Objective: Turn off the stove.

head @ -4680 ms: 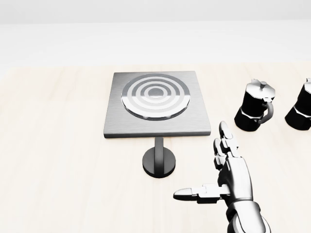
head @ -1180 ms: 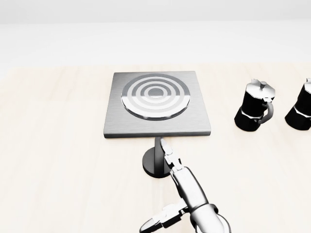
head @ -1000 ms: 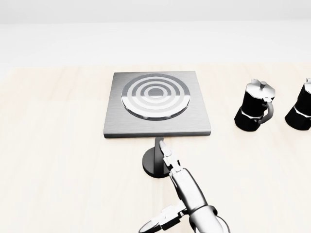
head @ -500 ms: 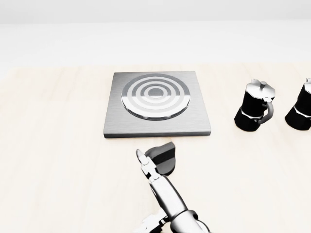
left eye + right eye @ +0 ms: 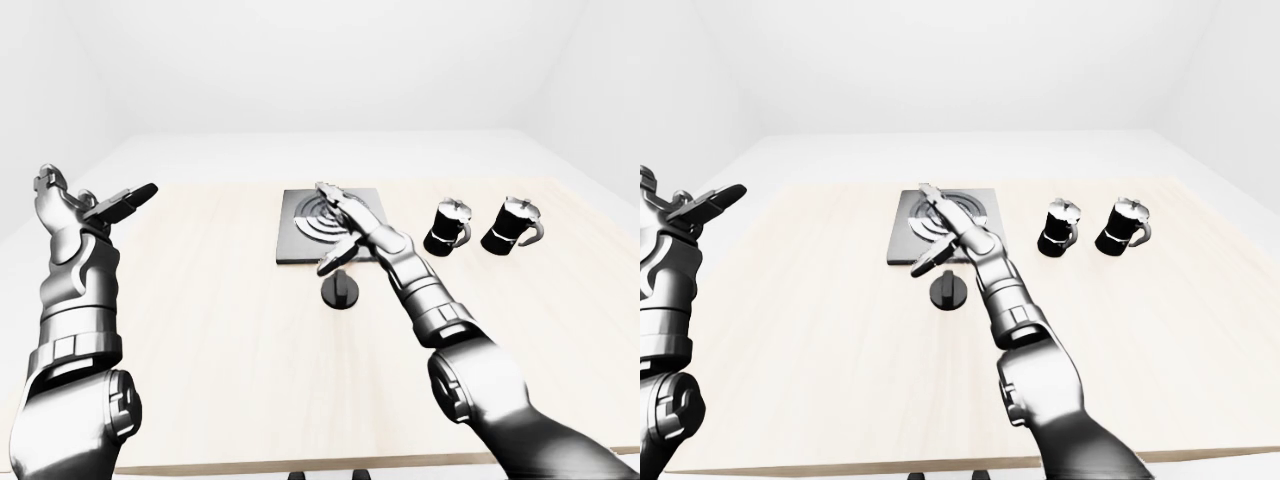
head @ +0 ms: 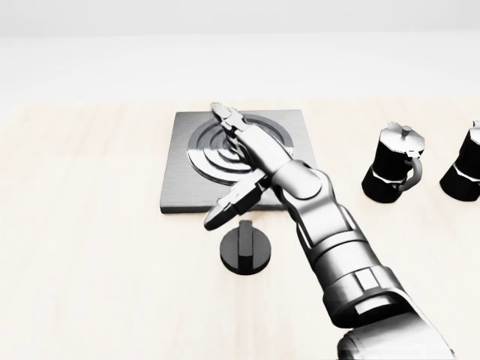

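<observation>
The square grey stove with its ringed burner lies on the pale wooden table. Below it in the head view sits its black round knob, whose bar points straight toward the stove. My right hand is open and stretched flat over the burner. Its thumb hangs just above the knob, touching nothing that I can make out. My left hand is raised at the far left of the left-eye view, open and holding nothing.
Two black moka pots stand to the right of the stove. My right forearm crosses the table from the bottom right, beside the knob.
My right hand rose from below the knob to over the stove. The knob's bar stood straight earlier, slanted a moment ago, and stands straight again now.
</observation>
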Tool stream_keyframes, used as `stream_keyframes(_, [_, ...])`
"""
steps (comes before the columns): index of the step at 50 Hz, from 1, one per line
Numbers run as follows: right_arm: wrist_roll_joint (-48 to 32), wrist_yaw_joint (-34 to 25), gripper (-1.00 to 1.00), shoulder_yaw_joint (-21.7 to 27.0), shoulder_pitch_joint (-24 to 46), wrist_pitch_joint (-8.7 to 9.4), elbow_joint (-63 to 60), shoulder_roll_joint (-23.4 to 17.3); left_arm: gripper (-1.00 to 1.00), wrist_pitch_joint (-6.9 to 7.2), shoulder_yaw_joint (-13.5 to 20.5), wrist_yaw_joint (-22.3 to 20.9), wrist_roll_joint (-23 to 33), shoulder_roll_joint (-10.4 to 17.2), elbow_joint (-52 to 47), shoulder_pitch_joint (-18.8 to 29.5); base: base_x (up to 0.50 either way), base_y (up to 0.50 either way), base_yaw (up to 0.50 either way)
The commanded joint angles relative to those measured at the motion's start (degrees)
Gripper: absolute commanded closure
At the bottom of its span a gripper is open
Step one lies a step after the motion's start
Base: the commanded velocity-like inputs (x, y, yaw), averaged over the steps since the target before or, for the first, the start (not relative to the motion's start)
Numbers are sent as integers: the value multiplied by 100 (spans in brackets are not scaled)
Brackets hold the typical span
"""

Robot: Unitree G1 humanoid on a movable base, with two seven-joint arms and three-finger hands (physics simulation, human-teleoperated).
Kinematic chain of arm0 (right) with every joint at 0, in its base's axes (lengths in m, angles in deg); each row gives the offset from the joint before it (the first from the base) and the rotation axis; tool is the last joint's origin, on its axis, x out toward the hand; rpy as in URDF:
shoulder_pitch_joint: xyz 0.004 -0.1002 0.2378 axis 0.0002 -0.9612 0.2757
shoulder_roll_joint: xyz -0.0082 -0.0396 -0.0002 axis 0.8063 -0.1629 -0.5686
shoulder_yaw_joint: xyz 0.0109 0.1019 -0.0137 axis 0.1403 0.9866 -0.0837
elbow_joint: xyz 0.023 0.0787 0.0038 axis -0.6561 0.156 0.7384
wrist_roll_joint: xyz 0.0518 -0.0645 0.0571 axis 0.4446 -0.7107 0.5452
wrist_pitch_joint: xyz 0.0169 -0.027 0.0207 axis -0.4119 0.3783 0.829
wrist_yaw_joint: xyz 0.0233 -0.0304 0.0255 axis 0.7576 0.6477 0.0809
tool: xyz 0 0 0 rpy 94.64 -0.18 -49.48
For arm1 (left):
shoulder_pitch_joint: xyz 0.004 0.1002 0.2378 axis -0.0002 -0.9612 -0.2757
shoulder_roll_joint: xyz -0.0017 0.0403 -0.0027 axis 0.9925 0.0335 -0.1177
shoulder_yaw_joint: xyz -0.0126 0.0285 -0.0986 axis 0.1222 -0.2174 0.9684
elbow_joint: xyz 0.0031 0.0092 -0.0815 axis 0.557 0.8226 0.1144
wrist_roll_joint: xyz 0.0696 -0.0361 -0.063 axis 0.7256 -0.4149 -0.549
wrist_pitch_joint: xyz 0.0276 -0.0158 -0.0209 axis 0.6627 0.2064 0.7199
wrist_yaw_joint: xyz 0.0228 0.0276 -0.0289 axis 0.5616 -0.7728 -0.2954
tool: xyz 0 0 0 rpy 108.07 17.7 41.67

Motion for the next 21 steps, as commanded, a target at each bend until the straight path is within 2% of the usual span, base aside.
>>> stream_keyframes(1, [294, -786, -100, 659, 3041, -69, 2068, -579, -100, 0, -4, -34, -24, 19, 127, 73, 0, 0, 0])
stream_keyframes(3, [187, -804, -100, 662, 3269, -27, 2137, -599, -100, 0, -2, -48, -37, 29, 156, 90, 0, 0, 0])
stream_keyframes(5, [129, -924, -100, 707, 3428, -127, 2148, -609, -100, 0, 6, -44, -62, 41, 118, 80, 0, 0, 0])
stream_keyframes(6, [76, -893, -100, 709, 3542, -114, 2150, -622, -100, 0, 10, -49, -73, 48, 121, 84, 0, 0, 0])
stream_keyframes(7, [14, -906, -100, 690, 3644, -219, 2125, -626, -100, 0, 15, -54, -83, 56, 133, 95, 0, 0, 0])
stream_keyframes(10, [-121, -976, -100, 633, 3839, -352, 2051, -575, -100, 0, 11, -66, -98, 66, 212, 138, 0, 0, 0])
stream_keyframes(21, [-360, -766, -100, 346, 3702, -391, 1393, -149, -100, 0, -2, -51, -117, 64, 166, 106, 0, 0, 0])
